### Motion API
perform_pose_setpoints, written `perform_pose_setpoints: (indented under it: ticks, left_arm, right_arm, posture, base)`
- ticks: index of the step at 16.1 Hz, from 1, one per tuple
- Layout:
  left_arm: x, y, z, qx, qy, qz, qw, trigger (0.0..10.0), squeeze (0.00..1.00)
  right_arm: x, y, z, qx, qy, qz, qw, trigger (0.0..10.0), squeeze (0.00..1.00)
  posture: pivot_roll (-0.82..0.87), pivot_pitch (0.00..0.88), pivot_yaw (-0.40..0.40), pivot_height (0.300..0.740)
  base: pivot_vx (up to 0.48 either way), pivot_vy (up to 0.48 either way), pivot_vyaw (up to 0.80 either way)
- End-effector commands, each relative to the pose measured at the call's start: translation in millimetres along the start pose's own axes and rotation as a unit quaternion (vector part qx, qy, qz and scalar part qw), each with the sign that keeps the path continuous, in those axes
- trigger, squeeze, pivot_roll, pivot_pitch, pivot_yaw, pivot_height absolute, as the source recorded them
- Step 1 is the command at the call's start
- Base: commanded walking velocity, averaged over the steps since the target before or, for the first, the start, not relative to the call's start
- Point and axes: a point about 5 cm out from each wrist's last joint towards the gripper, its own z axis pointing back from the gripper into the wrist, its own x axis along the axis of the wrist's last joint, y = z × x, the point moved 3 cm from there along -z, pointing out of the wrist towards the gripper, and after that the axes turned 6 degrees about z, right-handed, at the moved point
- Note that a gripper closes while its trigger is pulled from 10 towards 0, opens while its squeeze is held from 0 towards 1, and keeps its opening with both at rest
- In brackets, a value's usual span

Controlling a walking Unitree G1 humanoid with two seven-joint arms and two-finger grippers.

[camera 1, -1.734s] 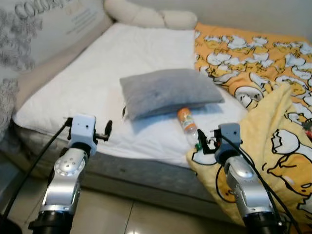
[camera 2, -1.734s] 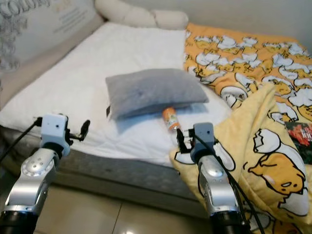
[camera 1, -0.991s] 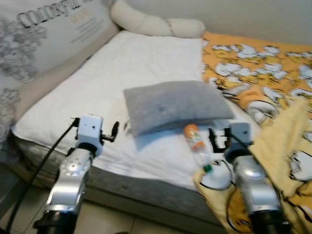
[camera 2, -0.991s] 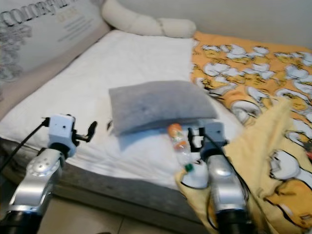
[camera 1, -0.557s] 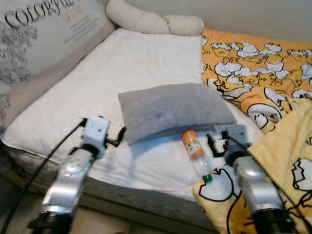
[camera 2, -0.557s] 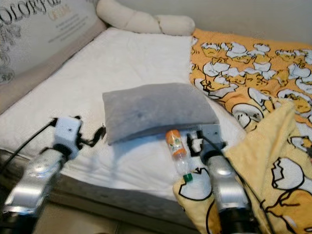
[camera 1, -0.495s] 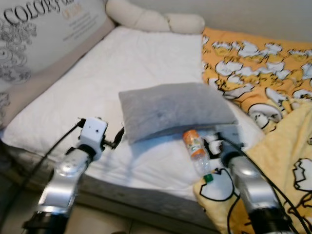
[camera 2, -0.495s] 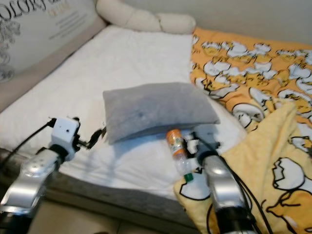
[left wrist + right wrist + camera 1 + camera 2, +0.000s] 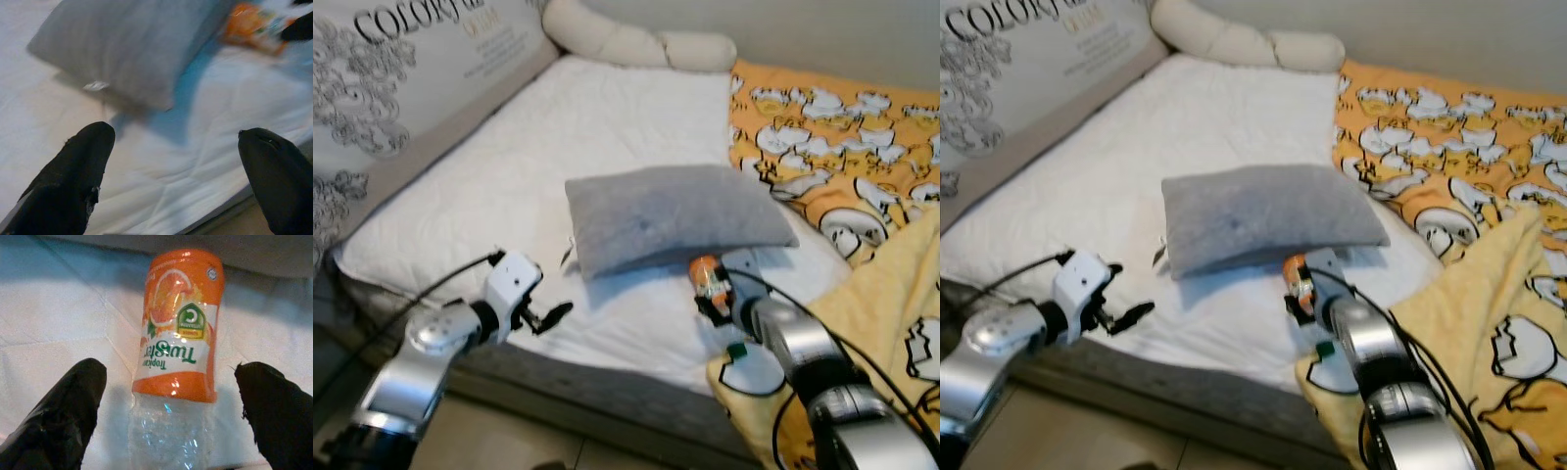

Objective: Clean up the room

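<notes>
The right gripper (image 9: 168, 416), fingers spread wide, straddles the empty clear plastic bottle with an orange label (image 9: 177, 347) near the white mattress's (image 9: 597, 137) front edge, not yet gripping. The left gripper (image 9: 178, 176) hovers open and empty; the tidying looks barely begun.

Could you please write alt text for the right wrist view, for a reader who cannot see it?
A clear plastic bottle with an orange label lies on its side on a white sheet, between the two open black fingers of the right gripper. The edge of a grey pillow crosses the picture just past the bottle.
</notes>
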Motion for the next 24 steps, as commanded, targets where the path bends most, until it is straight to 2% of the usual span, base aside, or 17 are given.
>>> perform_pose_setpoints:
  ticks: [1, 5, 7, 8, 9, 10, 11, 12, 13, 14, 15, 19, 21, 24]
  left_arm:
    - [10, -7.2, 0.6, -0.037, -0.003, -0.004, 0.999, 10.0, 0.00]
    - [14, -15.7, 2.9, -0.082, 0.010, -0.004, 0.997, 10.0, 0.00]
    - [12, -18.5, 9.1, -0.095, 0.026, -0.006, 0.995, 10.0, 0.00]
    - [11, -19.2, 11.6, -0.098, 0.031, -0.005, 0.995, 10.0, 0.00]
    - [11, -20.7, 14.6, -0.101, 0.033, -0.002, 0.994, 10.0, 0.00]
    - [11, -21.7, 16.3, -0.103, 0.034, 0.001, 0.994, 10.0, 0.00]
    - [10, -22.7, 20.5, -0.105, 0.037, 0.006, 0.994, 10.0, 0.00]
    - [7, -23.0, 23.2, -0.106, 0.042, 0.010, 0.993, 10.0, 0.00]
    - [5, -23.3, 24.6, -0.106, 0.049, 0.009, 0.993, 10.0, 0.00]
    - [5, -23.4, 24.6, -0.106, 0.049, 0.009, 0.993, 10.0, 0.00]
    - [6, -23.3, 23.9, -0.104, 0.046, 0.012, 0.993, 10.0, 0.00]
    - [8, -22.9, 18.7, -0.099, 0.039, 0.018, 0.994, 10.0, 0.00]
    - [6, -23.2, 17.2, -0.096, 0.039, 0.020, 0.994, 10.0, 0.00]
    - [-1, -24.1, 17.2, -0.086, 0.042, 0.028, 0.995, 10.0, 0.00]
  right_arm:
    - [-1, -3.0, -2.6, -0.015, 0.018, -0.005, 1.000, 10.0, 0.00]
    - [-8, -3.3, -6.9, -0.036, 0.032, -0.080, 0.996, 10.0, 0.00]
    - [-17, -3.8, -7.6, -0.049, 0.046, -0.075, 0.995, 10.0, 0.00]
    - [-18, -3.3, -7.9, -0.048, 0.043, -0.093, 0.994, 10.0, 0.00]
    - [-19, -3.9, -7.8, -0.050, 0.036, -0.137, 0.989, 10.0, 0.00]
    - [-19, -4.5, -7.7, -0.050, 0.032, -0.158, 0.986, 10.0, 0.00]
    - [-21, -5.0, -7.7, -0.053, 0.032, -0.172, 0.983, 9.1, 0.00]
    - [-22, -4.5, -7.8, -0.053, 0.033, -0.168, 0.984, 2.5, 0.00]
    - [-21, -2.6, -8.3, -0.046, 0.028, -0.163, 0.985, 0.0, 0.00]
    - [-20, -2.5, -8.4, -0.046, 0.027, -0.160, 0.986, 0.0, 0.00]
    - [-24, -2.2, -8.2, -0.047, 0.040, -0.133, 0.989, 0.0, 0.00]
    - [-27, -2.2, -7.9, -0.045, 0.047, -0.137, 0.989, 0.0, 0.00]
    - [-33, -7.0, -6.5, -0.067, 0.063, -0.139, 0.986, 0.0, 0.00]
    - [-33, -7.8, -6.4, -0.062, 0.058, -0.116, 0.990, 0.0, 0.00]
  posture:
    - [0.05, 0.000, -0.018, 0.740]
    - [0.07, 0.000, 0.001, 0.740]
    - [0.09, 0.000, 0.010, 0.740]
    - [0.10, 0.000, 0.011, 0.740]
    - [0.11, 0.000, 0.009, 0.740]
    - [0.12, 0.000, 0.007, 0.740]
    - [0.12, 0.000, 0.013, 0.740]
    - [0.12, 0.000, 0.014, 0.740]
    - [0.12, 0.000, 0.011, 0.740]
    - [0.12, 0.000, 0.011, 0.740]
    - [0.12, 0.000, 0.005, 0.740]
    - [0.11, 0.000, -0.009, 0.740]
    - [0.11, 0.000, -0.011, 0.740]
    - [0.10, 0.000, -0.010, 0.740]
  base:
    - [0.000, 0.000, 0.00]
    - [0.000, 0.000, 0.00]
    - [0.000, 0.000, 0.00]
    - [0.000, 0.000, 0.00]
    - [0.000, 0.000, 0.00]
    - [0.000, 0.000, 0.00]
    - [0.000, 0.000, 0.00]
    - [0.000, 0.000, 0.00]
    - [0.000, 0.000, 0.00]
    - [0.000, 0.000, 0.00]
    - [0.000, 0.000, 0.00]
    - [0.000, 0.000, 0.00]
    - [0.000, 0.000, 0.00]
    - [0.000, 0.000, 0.00]
